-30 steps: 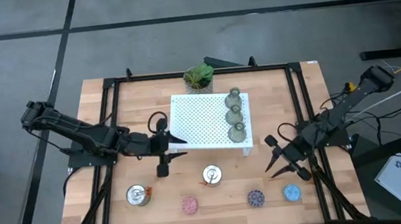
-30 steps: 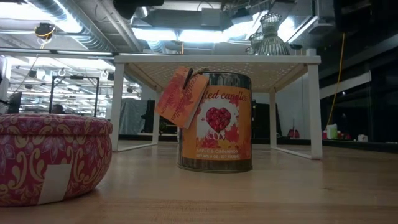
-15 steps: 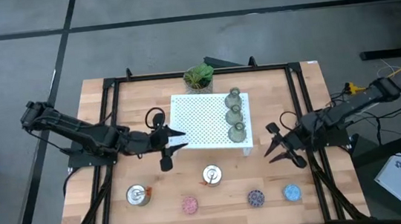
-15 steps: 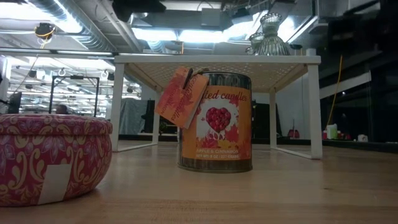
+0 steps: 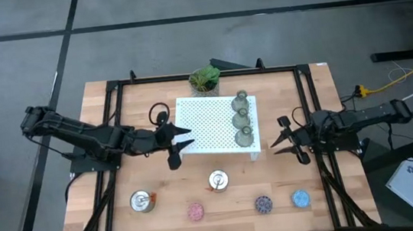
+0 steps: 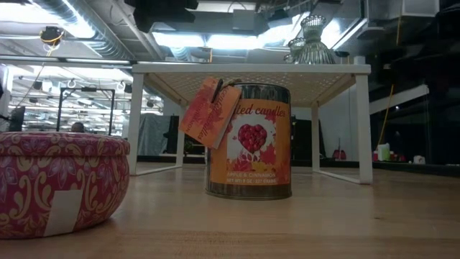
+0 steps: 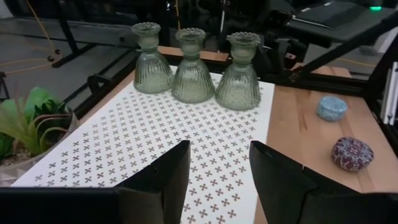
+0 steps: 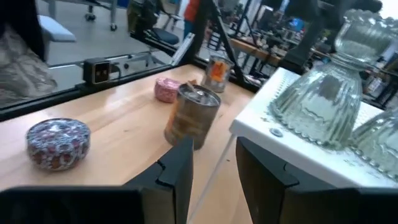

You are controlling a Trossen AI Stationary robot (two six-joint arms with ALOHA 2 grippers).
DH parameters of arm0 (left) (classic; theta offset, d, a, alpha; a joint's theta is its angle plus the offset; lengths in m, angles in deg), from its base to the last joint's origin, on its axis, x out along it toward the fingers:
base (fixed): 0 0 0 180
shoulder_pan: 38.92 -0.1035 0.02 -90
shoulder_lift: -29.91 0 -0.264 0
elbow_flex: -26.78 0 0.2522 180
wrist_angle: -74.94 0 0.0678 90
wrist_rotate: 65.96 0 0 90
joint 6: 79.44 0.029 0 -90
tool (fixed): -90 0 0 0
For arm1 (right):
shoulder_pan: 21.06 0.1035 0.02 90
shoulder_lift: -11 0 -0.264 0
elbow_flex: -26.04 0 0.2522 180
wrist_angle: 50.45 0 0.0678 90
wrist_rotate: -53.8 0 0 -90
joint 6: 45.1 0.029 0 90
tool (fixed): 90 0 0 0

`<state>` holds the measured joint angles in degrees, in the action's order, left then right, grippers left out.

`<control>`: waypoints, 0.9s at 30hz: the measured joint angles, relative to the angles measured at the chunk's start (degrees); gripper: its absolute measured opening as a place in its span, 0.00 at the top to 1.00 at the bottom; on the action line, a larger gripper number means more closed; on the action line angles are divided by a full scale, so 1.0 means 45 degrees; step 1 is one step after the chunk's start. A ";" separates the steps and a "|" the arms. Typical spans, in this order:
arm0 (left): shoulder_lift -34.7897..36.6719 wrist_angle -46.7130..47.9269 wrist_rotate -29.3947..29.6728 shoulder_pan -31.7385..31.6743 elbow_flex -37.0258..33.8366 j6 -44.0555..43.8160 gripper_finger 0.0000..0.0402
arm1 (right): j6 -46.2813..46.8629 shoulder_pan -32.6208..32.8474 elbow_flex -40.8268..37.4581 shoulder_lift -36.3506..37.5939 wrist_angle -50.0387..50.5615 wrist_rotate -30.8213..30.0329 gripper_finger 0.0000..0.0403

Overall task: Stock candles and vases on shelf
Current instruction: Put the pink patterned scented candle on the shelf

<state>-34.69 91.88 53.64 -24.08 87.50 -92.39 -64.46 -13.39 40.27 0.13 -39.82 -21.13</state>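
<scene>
Your three vases (image 5: 242, 116) stand in a row on the shelf (image 5: 206, 123), ahead of the left gripper (image 5: 179, 141), whose jaws are spread and empty. The candles (image 5: 218, 180) lie on the table (image 5: 308, 97) beside the right gripper (image 5: 287, 140), likewise spread and empty.

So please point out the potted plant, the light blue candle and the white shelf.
potted plant (image 5: 204, 77), high view, on its leaves.
light blue candle (image 5: 300, 198), high view, middle of its top.
white shelf (image 5: 203, 123), high view, bare perforated top.
</scene>
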 joint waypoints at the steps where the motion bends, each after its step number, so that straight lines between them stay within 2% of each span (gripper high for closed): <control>1: 0.0000 -0.0002 0.0002 -0.0045 0.0000 0.0000 0.60 | -0.0032 -0.0119 0.0000 0.0160 0.0032 0.0168 0.69; 12: -0.0005 -0.0039 -0.0291 -0.0332 0.0000 0.0016 0.60 | 0.0235 -0.0800 0.0010 0.0290 0.0047 0.0011 0.69; 24: -0.0010 -0.0049 -0.0296 -0.0332 0.0000 0.0637 0.60 | 0.2404 -0.0798 0.0015 0.0285 0.0047 0.0009 0.69; 27: -0.0011 -0.0098 -0.0659 -0.0299 0.0000 0.0944 0.59 | 0.2454 -0.0798 0.0015 0.0236 0.0047 0.0011 0.69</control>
<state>-34.74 91.44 50.68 -25.43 87.50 -88.14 -53.41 -16.98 40.33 1.19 -39.61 -21.08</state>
